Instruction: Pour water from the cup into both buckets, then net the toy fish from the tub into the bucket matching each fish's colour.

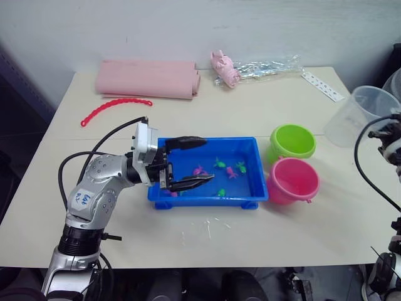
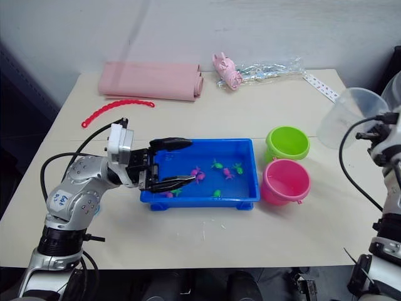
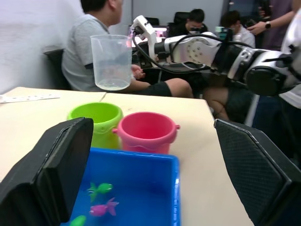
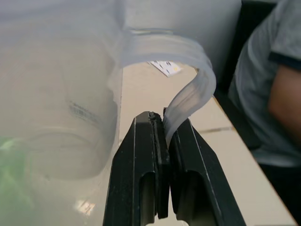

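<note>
A cream table (image 1: 125, 238) is seen from above, with a blue tub (image 1: 250, 191) placed near its middle. Several small green and pink toy fish (image 1: 220, 164) are scattered inside the tub. The left gripper (image 1: 192, 162) is held over the tub's left part, its two black fingers (image 3: 49, 176) spread wide with nothing between them; one finger lies above the far rim and the other low over the near side.

Two buckets stand just to the right of the tub, touching or nearly touching each other. The green bucket (image 1: 292, 142) is the farther one and the pink bucket (image 1: 292, 180) the nearer one. A little liquid appears to lie in the pink bucket.

The clear cup (image 1: 360, 114) is held in the air at the right edge of the table, beyond and to the right of the green bucket. It is gripped by its curved handle (image 4: 190, 101), on which the right gripper (image 4: 162, 123) is clenched, the jaws pressed on the thin strip of plastic. In the left wrist view the cup (image 3: 111, 61) hangs upright above the buckets with a shallow layer of water at its bottom.

Along the far edge of the table lie a folded pink cloth (image 1: 147, 78), a red beaded chain (image 1: 113, 110), a crumpled clear bag (image 1: 266, 69) with a pink toy (image 1: 225, 68) and a white perforated strip (image 1: 322, 86). Seated people (image 3: 94, 47) are visible beyond the table in the left wrist view.
</note>
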Controlling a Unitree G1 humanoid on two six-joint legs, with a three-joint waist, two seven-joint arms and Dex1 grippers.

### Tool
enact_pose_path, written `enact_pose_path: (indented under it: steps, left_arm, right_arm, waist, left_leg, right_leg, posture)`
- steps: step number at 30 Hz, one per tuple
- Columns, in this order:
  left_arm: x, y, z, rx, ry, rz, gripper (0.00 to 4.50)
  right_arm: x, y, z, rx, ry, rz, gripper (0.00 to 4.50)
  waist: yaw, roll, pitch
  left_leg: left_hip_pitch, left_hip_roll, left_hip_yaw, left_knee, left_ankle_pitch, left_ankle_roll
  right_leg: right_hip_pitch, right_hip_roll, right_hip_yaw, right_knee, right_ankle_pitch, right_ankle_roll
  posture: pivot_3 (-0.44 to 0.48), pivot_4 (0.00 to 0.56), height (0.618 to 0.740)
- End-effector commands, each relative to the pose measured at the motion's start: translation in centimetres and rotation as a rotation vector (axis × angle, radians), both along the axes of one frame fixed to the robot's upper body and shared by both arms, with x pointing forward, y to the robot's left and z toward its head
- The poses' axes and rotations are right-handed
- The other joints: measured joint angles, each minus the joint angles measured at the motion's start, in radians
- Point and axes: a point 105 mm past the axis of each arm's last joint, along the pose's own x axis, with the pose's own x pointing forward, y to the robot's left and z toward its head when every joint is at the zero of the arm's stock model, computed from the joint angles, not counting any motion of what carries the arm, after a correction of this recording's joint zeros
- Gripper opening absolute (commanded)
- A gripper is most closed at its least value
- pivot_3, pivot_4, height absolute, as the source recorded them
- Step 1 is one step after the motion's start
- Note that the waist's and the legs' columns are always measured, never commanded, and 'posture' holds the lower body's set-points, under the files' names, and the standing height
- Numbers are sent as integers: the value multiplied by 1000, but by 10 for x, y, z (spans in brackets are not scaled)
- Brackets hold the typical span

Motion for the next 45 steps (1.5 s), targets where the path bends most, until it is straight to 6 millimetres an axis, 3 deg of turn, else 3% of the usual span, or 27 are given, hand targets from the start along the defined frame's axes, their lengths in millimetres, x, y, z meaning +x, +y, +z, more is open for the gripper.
enact_pose_path:
  steps: [1, 11, 15, 19, 23, 25, 31, 35, 39, 41, 45]
  left_arm:
    - [-12, -6, 5, 6, -26, -61, 4500]
    - [-10, -5, -5, 15, -1, -37, 4500]
    - [-9, -3, -5, 19, -8, -15, 4500]
    - [-5, 2, -4, 23, -19, 26, 4500]
    - [3, 12, -4, 44, -35, 76, 4500]
    - [6, 17, -4, 63, -44, 87, 4500]
    - [5, 29, -10, 101, -35, 93, 4500]
    - [3, 39, -17, 132, -1, 114, 4500]
    - [5, 64, -20, 159, 53, 204, 4500]
    - [8, 81, -24, 196, 93, 250, 4500]
    - [20, 113, -21, 218, 104, 364, 4500]
  right_arm:
    - [-12, -6, -9, -64, -28, -11, 19]
    - [-20, -21, -83, 16, 43, -111, 19]
    - [-20, -22, -98, 43, 73, -114, 19]
    - [-25, -31, -100, 1, 85, -159, 19]
    - [-31, -34, -103, -11, 97, -155, 1339]
    - [-35, -36, -103, -11, 107, -157, 2381]
    - [-63, -47, -93, -46, 122, -147, 4417]
    - [-91, -40, -83, -41, 119, -59, 4417]
    - [-117, -2, -26, -132, -39, 206, 4417]
    - [-120, 19, -1, -209, -81, 332, 4417]
    - [-115, 50, 25, -366, -44, 445, 4417]
  waist:
    - [-1, 0, 0]
    - [-8, 0, 0]
    - [-6, 0, 0]
    - [-7, 0, 0]
    - [-6, 0, 0]
    - [-6, 0, 0]
    - [-5, 0, 0]
    - [-5, 0, 0]
    - [-5, 0, 0]
    - [-5, 0, 0]
    - [-17, 0, 1]
  left_leg:
    - [0, 0, 0, 0, 0, 0]
    - [2, 0, 2, 0, 0, 0]
    - [2, 0, 2, 0, 0, 0]
    - [2, 0, 2, 0, 0, 0]
    - [2, 0, 2, 0, 0, 0]
    - [2, 0, 2, 0, 0, 0]
    - [2, 0, 2, 0, 0, 0]
    - [2, 0, 2, 0, 0, 0]
    - [2, 0, 2, -1, 0, 0]
    - [2, 0, 2, -1, 0, 0]
    - [4, 1, 3, -2, -1, 0]
  right_leg:
    - [0, 0, 0, 0, 0, 0]
    - [0, 0, 2, 0, 0, 0]
    - [0, 0, 3, -1, 0, 0]
    - [0, 0, 3, -1, 0, 0]
    - [0, 0, 3, -2, 0, 0]
    - [0, 0, 3, -2, 0, 0]
    - [0, 0, 3, -2, 0, 0]
    - [0, 0, 3, -2, 0, 0]
    - [0, 0, 2, -3, 0, 0]
    - [0, 0, 3, -3, 0, 0]
    - [0, 0, 4, -3, 0, 0]
  posture:
    - [0, 150, 740]
    - [0, 150, 740]
    - [0, 150, 740]
    - [0, 150, 740]
    - [0, 150, 740]
    - [0, 150, 740]
    - [0, 150, 740]
    - [0, 150, 740]
    - [0, 150, 740]
    - [0, 150, 740]
    - [0, 150, 740]
